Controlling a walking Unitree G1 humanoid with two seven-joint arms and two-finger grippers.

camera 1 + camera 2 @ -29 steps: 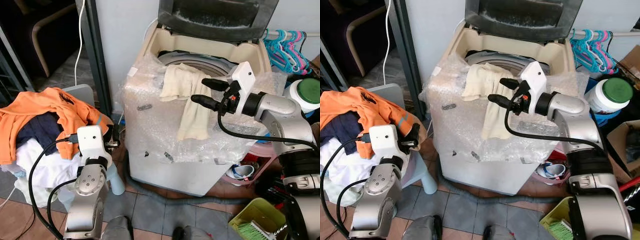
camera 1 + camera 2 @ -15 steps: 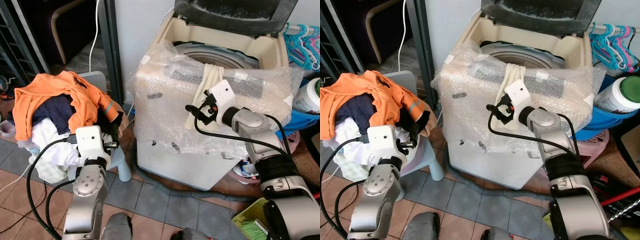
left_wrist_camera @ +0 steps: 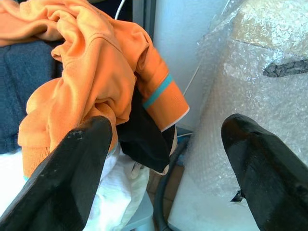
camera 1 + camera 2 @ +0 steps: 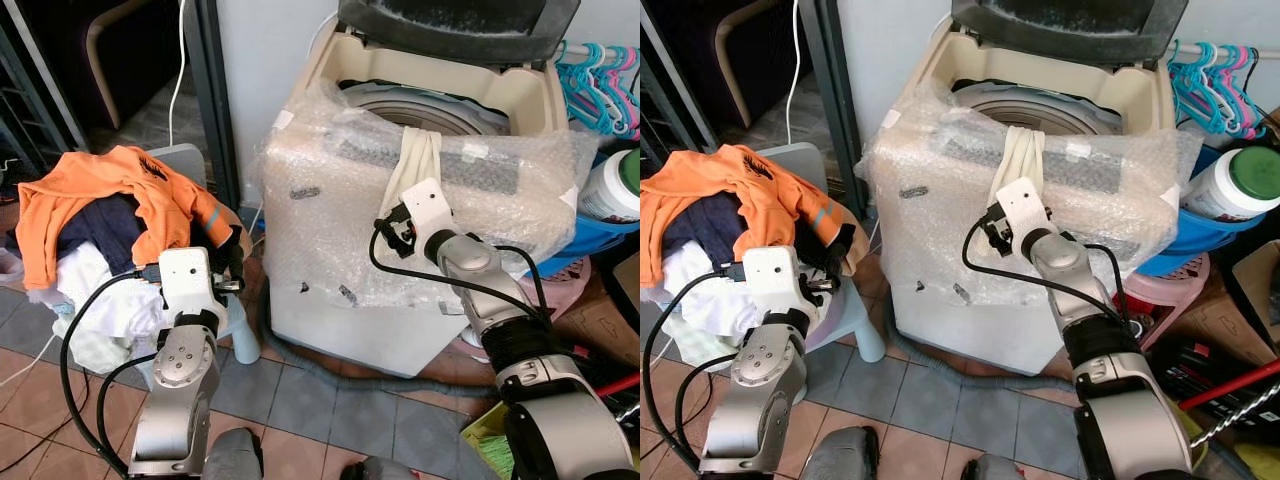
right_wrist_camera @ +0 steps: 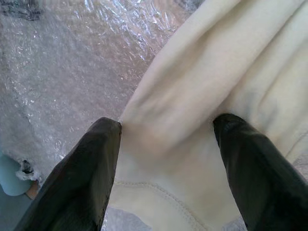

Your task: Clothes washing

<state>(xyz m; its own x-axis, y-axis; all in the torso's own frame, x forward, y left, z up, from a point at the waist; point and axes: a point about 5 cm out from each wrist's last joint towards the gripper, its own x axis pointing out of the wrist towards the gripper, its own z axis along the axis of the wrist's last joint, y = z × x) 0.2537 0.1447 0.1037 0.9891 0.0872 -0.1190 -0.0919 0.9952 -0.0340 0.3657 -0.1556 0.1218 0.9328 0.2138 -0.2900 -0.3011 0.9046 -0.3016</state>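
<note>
Over the front lip of the washing machine (image 4: 330, 270) hangs the cream garment (image 4: 417, 165), its long axis running straight down the bubble-wrapped face, upper end draped over the lip toward the drum, lower end pointing at the floor. From the head views, the right gripper (image 4: 392, 232) is pressed up at that hanging end, while the left gripper (image 4: 825, 276) sits low beside the laundry pile (image 4: 700, 240) on the small chair (image 4: 855, 335), orange shirt (image 4: 110, 190) on top. Coloured hangers (image 4: 600, 85) crowd the far right. On the left wrist view, both black fingers (image 3: 72, 178) stand wide apart, nothing between them, orange sleeve just ahead. On the right wrist view, the fingers (image 5: 91, 168) are spread wide, straddling the cream cloth bunched against the bubble wrap (image 5: 62, 67), not yet pinching it
</note>
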